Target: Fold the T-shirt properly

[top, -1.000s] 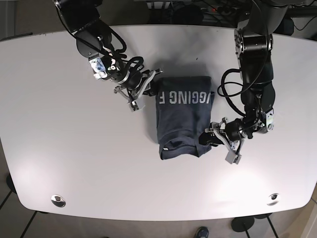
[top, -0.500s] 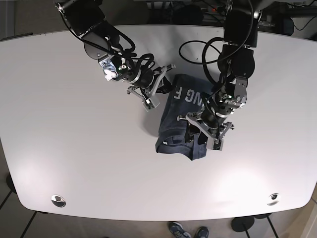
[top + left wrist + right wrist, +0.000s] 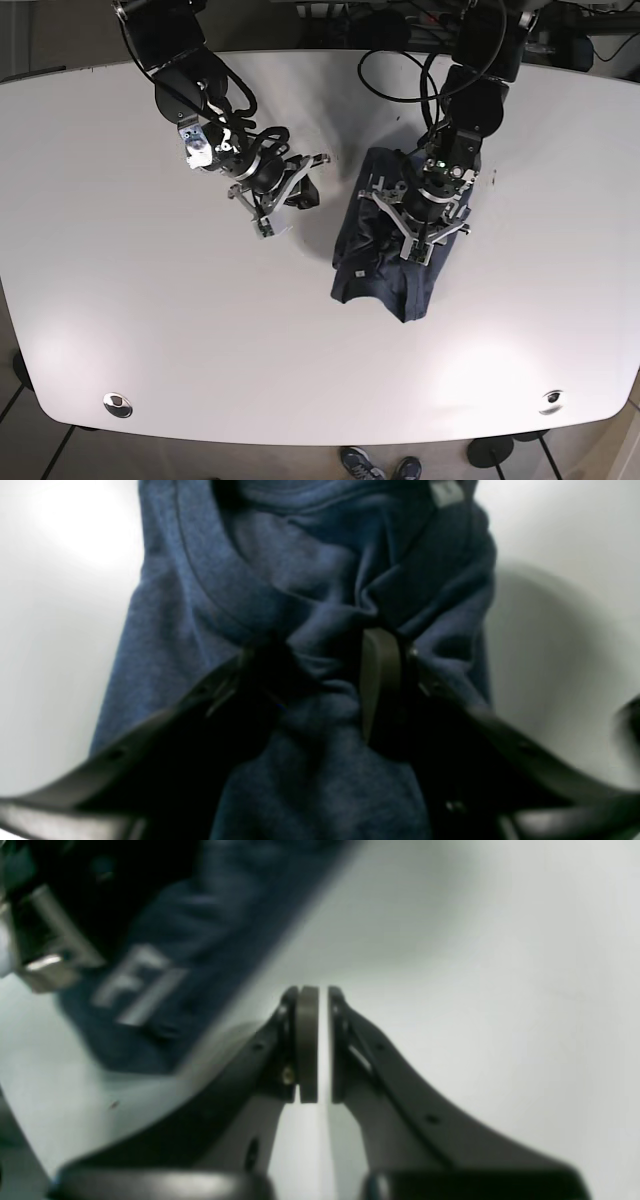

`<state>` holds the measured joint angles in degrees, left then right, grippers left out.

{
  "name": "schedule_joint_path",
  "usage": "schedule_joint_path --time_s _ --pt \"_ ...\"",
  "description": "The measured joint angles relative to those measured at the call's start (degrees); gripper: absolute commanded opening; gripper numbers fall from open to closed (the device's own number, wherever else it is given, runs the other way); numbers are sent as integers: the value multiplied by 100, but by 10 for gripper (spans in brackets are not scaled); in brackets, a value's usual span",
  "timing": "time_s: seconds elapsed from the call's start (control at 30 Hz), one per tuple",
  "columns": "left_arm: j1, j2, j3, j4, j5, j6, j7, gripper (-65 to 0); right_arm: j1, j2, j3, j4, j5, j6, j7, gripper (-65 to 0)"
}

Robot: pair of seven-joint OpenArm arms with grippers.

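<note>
Beside T-shirt [image 3: 385, 270], right gripper [image 3: 283, 203] over table [image 3: 150, 320]

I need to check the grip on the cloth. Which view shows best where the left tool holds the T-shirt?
The left wrist view: the left tool pinches a bunched ridge of the T-shirt near its collar. The base view shows the arm over the shirt, the grip hidden. The right wrist view shows only a blurred shirt edge.

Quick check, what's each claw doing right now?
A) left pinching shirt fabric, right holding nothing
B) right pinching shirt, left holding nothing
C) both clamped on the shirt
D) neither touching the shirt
A: the left claw has bunched fabric of the blue T-shirt between its pads, while the right claw sits nearly shut over bare table, holding nothing.
</note>
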<state>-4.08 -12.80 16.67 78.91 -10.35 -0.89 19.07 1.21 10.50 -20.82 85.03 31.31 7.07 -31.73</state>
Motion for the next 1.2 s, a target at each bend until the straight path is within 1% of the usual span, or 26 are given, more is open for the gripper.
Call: schedule_joint_path --time_s 0.07,0.1,0.17,0.2,0.3,0.33,0.37,0.43,0.5,0.57,0.63,0.73,0.9,1.0,1.03,1.13,1.2 --pt "22 -225 -4 -153 -44 -35 -240 -407 -63 15 175 0 0 4 -4 -626" --pt "9 -330 -50 -251 -87 -210 -319 -407 -92 13 234 0 -2 2 2 -626" --pt "-39 -490 -472 -522 -203 -911 -407 -407 -120 13 291 0 -2 7 -2 -626" --pt "-55 -553 -1038 -774 -258 -1432 -411 -407 -120 13 289 0 -2 7 -4 -626" --pt "-57 -892 -2155 -1480 -369 -2332 -483 -407 -118 15 289 0 -2 28 0 -626" --pt "-181 -1169 -2509 -1917 -367 -2588 -483 -407 -120 17 289 0 -4 28 -2 -626" --pt "-426 -1530 -2542 -2411 -315 -2702 -487 -407 -118 20 289 0 -2 31 0 -626" --pt "-828 -2015 -2540 -3235 -254 -2905 -474 -407 -120 31 289 0 -2 31 -4 -626" --pt "-1252 -2717 -2544 -4391 -92 -3252 -470 -407 -120 33 289 33 -2 28 -7 -626" --pt "-1266 -3115 -2553 -4913 0 -3504 -769 -407 -127 46 289 166 -2 28 -26 -626" --pt "-1182 -3401 -2553 -5270 44 -3580 -1093 -407 -120 59 289 348 -2 26 -20 -626" --pt "-802 -3687 -2551 -5320 66 -3582 -1207 -407 -122 173 291 560 -2 20 -22 -626" --pt "-227 -4041 -2551 -5217 81 -3606 -1231 -407 -133 173 293 603 -17 26 -24 -626" --pt "-107 -4286 -2540 -5263 258 -3604 -960 -410 -271 302 291 730 -15 17 -46 -626" --pt "-101 -4330 -2540 -5250 304 -3604 -946 -410 -304 319 297 774 -28 20 -42 -626" --pt "-66 -4339 -2559 -4719 332 -3611 -850 -411 -317 308 297 793 -26 20 -35 -626" --pt "-81 -4264 -2938 -4218 293 -3615 -925 -411 -332 302 286 793 -24 24 -39 -626"
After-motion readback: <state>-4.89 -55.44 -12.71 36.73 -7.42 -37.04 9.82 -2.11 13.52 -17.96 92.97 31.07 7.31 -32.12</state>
